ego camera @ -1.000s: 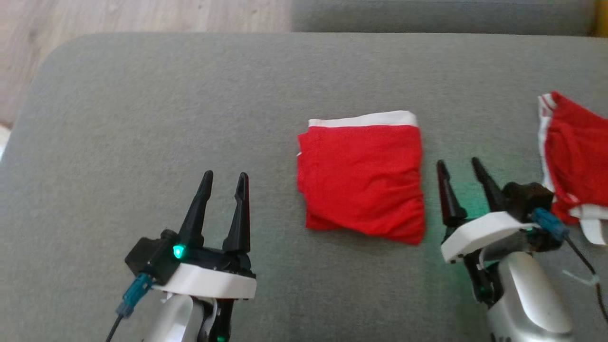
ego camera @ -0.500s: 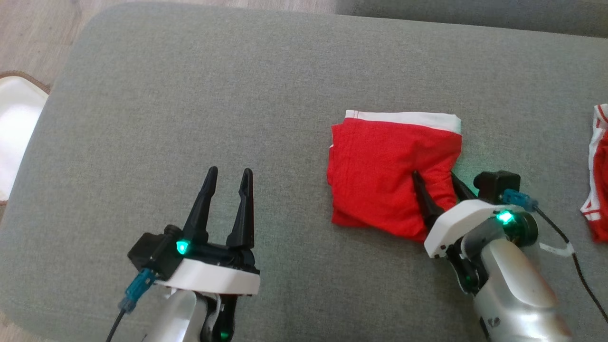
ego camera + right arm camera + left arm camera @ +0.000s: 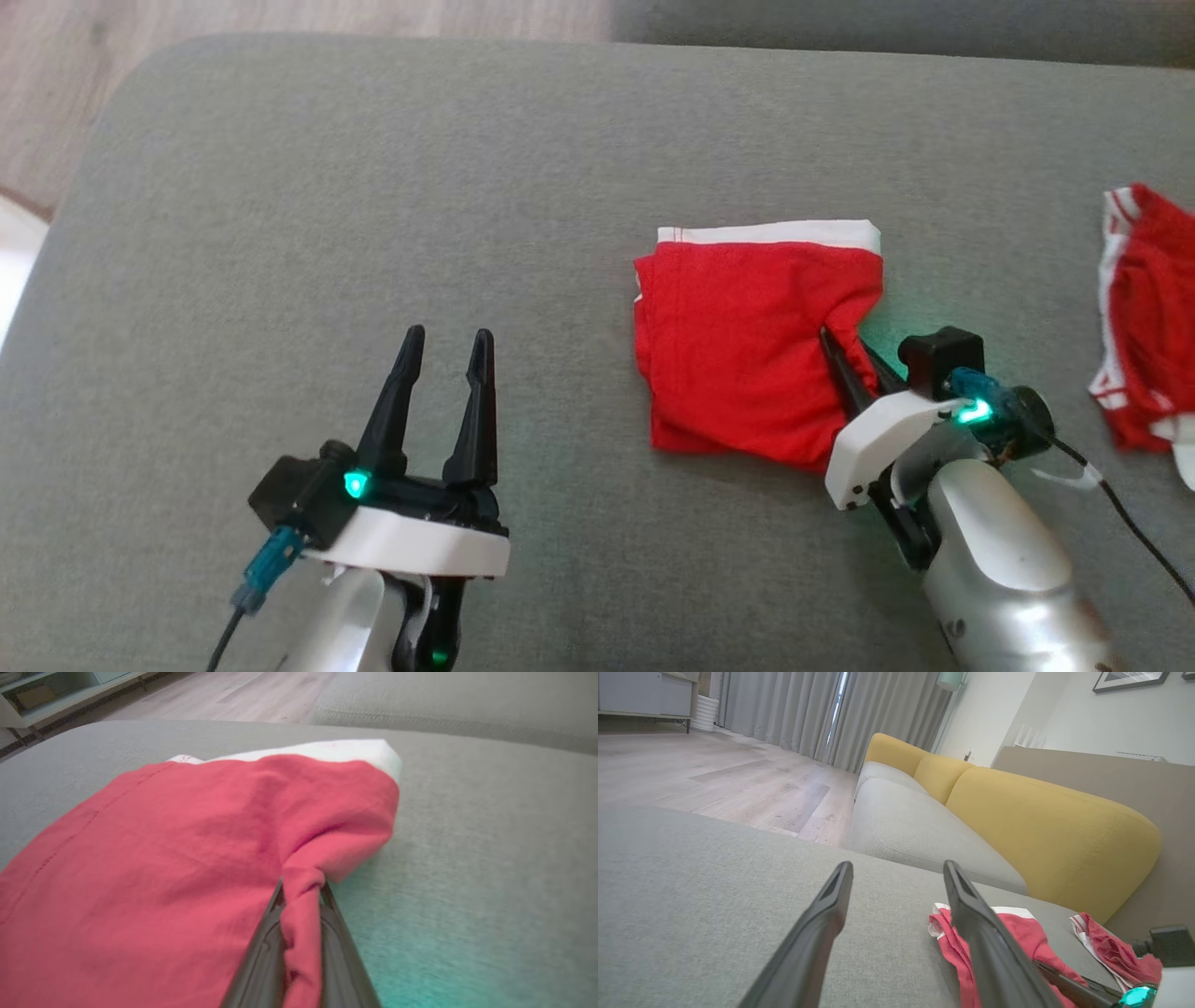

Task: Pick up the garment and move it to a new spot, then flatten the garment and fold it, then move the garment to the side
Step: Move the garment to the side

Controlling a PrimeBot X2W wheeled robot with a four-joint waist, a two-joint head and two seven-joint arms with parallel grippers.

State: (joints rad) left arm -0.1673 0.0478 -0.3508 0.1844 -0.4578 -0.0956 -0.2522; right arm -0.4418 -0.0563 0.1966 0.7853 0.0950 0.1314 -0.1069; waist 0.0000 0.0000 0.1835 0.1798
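At the right edge of the garment [image 3: 738,345] — right pincer [image 3: 844,339] clamped on its fold.

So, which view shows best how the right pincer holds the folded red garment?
The right wrist view: a bunch of the garment sits pinched between the fingers of the right pincer. The head view shows the whole folded garment, with the pincer at its right edge. The left wrist view shows part of it.
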